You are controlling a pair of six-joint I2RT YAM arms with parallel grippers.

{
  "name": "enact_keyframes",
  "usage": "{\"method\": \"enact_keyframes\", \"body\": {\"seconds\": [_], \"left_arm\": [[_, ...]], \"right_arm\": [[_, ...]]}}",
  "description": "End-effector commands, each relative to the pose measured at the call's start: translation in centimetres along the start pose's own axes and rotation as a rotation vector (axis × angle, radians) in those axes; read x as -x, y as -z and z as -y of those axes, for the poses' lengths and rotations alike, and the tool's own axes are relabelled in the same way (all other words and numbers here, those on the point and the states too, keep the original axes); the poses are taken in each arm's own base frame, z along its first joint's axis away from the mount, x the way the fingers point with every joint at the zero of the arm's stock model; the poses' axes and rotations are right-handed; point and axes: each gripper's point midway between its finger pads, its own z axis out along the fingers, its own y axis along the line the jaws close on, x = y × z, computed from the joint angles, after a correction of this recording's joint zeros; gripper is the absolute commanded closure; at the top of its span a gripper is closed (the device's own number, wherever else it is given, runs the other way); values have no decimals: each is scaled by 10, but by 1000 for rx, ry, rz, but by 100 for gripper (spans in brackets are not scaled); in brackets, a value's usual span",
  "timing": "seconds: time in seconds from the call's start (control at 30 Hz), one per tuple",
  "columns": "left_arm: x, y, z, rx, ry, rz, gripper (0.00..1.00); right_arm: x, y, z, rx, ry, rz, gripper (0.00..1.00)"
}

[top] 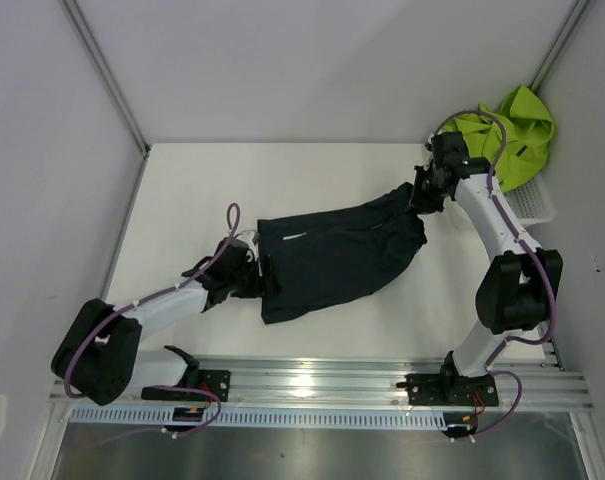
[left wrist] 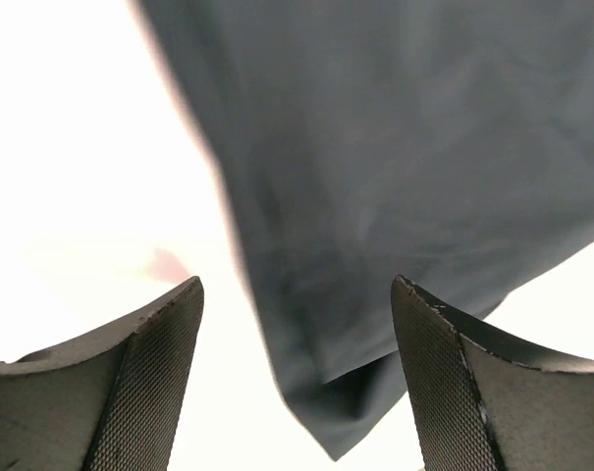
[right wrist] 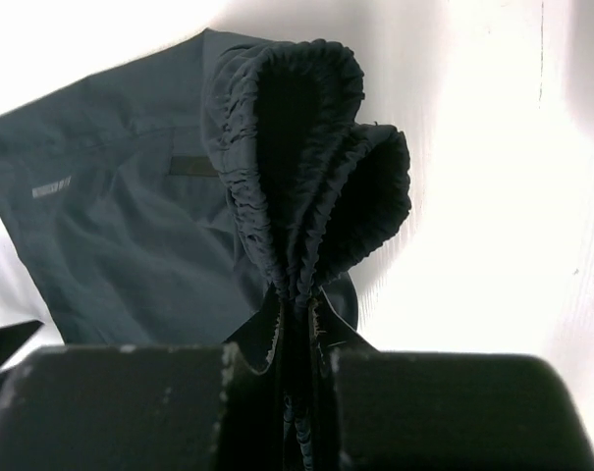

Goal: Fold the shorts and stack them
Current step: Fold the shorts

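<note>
Item one: dark navy shorts, one pair, lying mostly flat across the middle of the white bench, long axis running from the near-left toward the far-right. Legs are spread toward the left; a small pale label shows on the upper face. The elastic waistband is gathered into ruched loops and lifted off the surface at the pair's far-right end. Right gripper: claw clamped together on that bunched waistband, the fabric pinched between both fingers, seen in the overhead view toward the far-right part of the bench. Left gripper: claw apart, wide, nothing pinched; it sits low at the left edge of the pair, and a near-left corner of the dark fabric lies in the gap between the textured fingers. Whether that cloth touches either finger cannot be told. Item two: lime green shorts, one pair, heaped unfolded, in and over the white mesh basket at the far-right corner of the bench, well apart from the dark pair.
</note>
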Motion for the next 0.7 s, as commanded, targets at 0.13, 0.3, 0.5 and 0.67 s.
{"method": "enact_keyframes", "body": {"seconds": [0.13,0.3,0.5,0.67], "left_arm": [[11,5,-16,28,42,69,20],[4,-10,-20,40,40,27,27],[-6,-22,-22,37,30,-20,44],[-11,-27,-18,43,8,-51,48]], "right_arm": [[6,31,-20,-1,100,25,100],[2,35,-39,6,139,25,100],[-2,44,-70,30,168,58,100],[-8,43,-105,35,199,78,100]]}}
